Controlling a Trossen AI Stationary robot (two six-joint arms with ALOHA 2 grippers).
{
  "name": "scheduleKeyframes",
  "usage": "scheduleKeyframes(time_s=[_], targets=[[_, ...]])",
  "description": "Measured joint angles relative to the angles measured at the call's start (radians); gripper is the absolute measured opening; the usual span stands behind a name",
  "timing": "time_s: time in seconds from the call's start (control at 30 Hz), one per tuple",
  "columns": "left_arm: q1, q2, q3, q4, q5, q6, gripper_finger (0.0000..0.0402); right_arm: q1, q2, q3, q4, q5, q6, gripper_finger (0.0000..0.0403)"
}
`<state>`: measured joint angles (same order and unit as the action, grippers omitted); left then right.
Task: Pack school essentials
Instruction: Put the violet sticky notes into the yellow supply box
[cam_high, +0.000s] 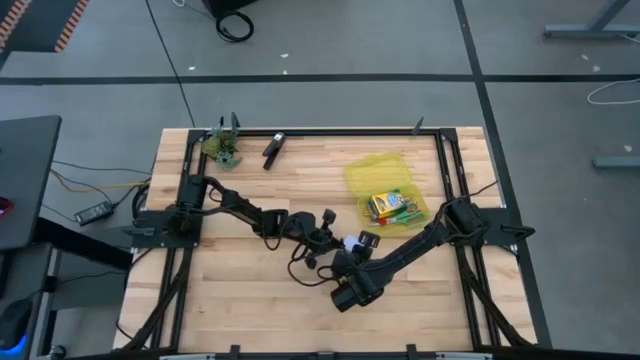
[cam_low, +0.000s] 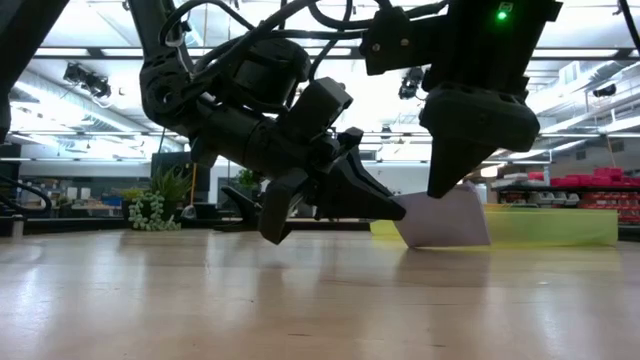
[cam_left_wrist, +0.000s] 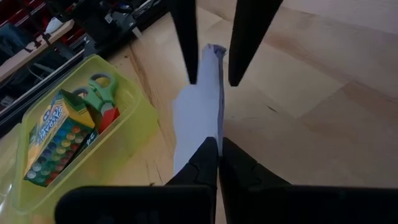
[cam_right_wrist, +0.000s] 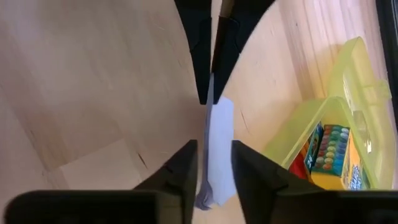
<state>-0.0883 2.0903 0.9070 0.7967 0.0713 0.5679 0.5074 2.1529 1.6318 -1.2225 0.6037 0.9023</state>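
Note:
The pale blue note pad stands on edge at the table's middle, seen in the low view as a tilted pale sheet. My left gripper reaches it from the left and is shut on it. My right gripper comes down from above, open, with a finger on each side of the pad's upper end and a narrow gap on one side. The open yellow-green case behind holds the crayon box and the green-handled scissors. Pencil, pen and eraser do not show. My left gripper pinches the note pad's left side edge between its two fingertips, coming nearly level from the table's left. The pad stands upright and tilted beyond the fingers. I cannot tell whether its bottom corner rests on the table. Whether my right gripper's fingers touch the pad I cannot tell.
The yellow case lies open toward the table's far right, lid flat behind it. A small green plant and a black clip sit by the far edge. Bare wood spreads over the near half of the table.

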Motion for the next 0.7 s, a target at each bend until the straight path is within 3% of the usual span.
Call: scheduleKeyframes(time_s=[0.1, 0.27, 0.47, 0.7], targets=[[0.001, 0.000, 0.001, 0.000, -0.022, -0.007, 0.0006, 0.015, -0.004, 0.000, -0.037, 0.010, 0.031, 0.0131], [0.019, -0.001, 0.049, -0.052, -0.041, -0.034, 0.0006, 0.083, -0.059, -0.006, -0.100, 0.118, 0.120, 0.0156], [0.031, -0.001, 0.127, -0.167, -0.041, -0.040, 0.0009, 0.132, -0.184, -0.040, -0.118, 0.175, 0.172, 0.0145], [0.010, -0.003, 0.254, -0.416, -0.013, -0.091, 0.0004, 0.179, -0.400, -0.181, -0.121, 0.284, 0.295, 0.0130]])
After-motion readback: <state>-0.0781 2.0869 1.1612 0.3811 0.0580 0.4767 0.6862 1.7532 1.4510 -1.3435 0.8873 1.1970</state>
